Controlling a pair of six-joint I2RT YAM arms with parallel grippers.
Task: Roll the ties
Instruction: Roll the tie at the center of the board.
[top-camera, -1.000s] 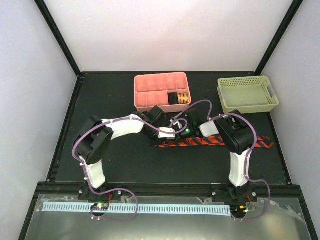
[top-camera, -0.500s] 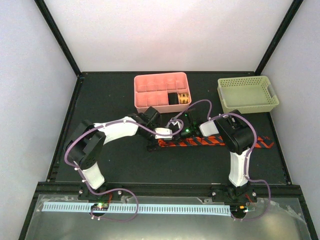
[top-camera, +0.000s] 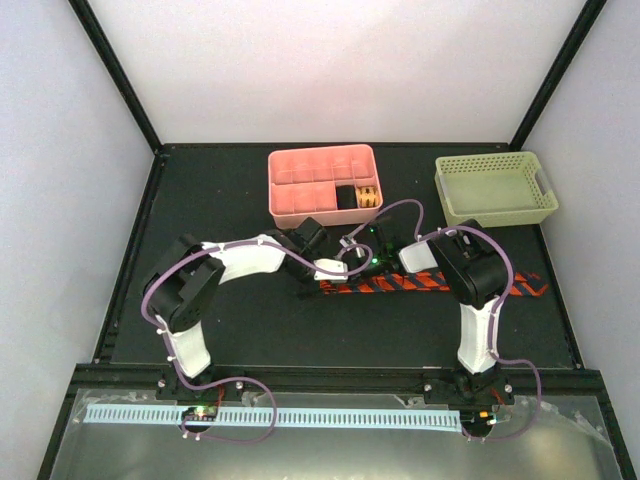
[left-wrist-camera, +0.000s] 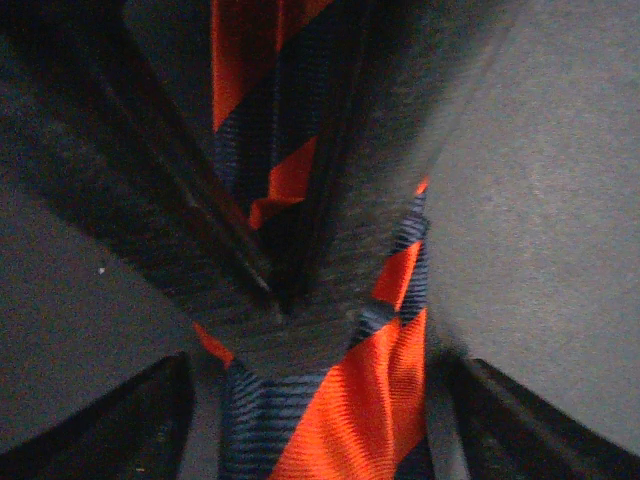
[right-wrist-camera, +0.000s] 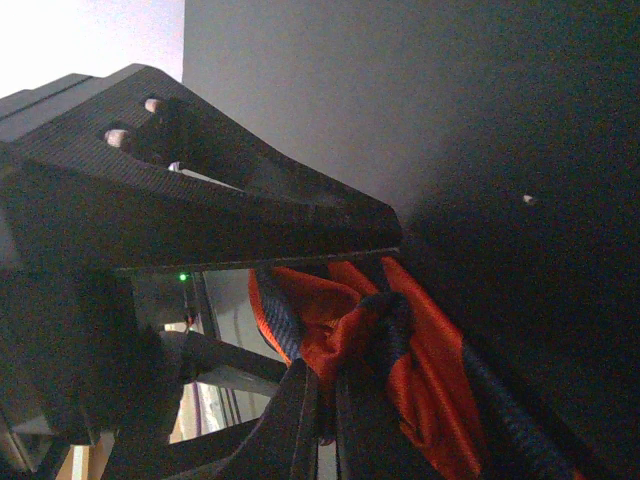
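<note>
The tie (top-camera: 450, 282), orange-red with navy stripes, lies flat across the black mat, its right end near the mat's right edge. My left gripper (top-camera: 322, 283) is at the tie's left end. In the left wrist view its fingers (left-wrist-camera: 330, 250) are open on either side of the tie (left-wrist-camera: 375, 395), which runs between them. My right gripper (top-camera: 362, 270) is just right of the left one. In the right wrist view its fingers (right-wrist-camera: 375, 430) pinch a bunched fold of the tie (right-wrist-camera: 420, 365), and the left gripper's body looms close above.
A pink compartment tray (top-camera: 300, 190) stands at the back centre, with rolled items (top-camera: 358, 197) in one compartment. A pale green basket (top-camera: 495, 190) stands at the back right. Both arms crowd together at mid-mat, with purple cables looping over them.
My left arm dipped its elbow low and to the left, then came back up. The tie's left end has drawn a little to the right. The right arm has barely moved.
</note>
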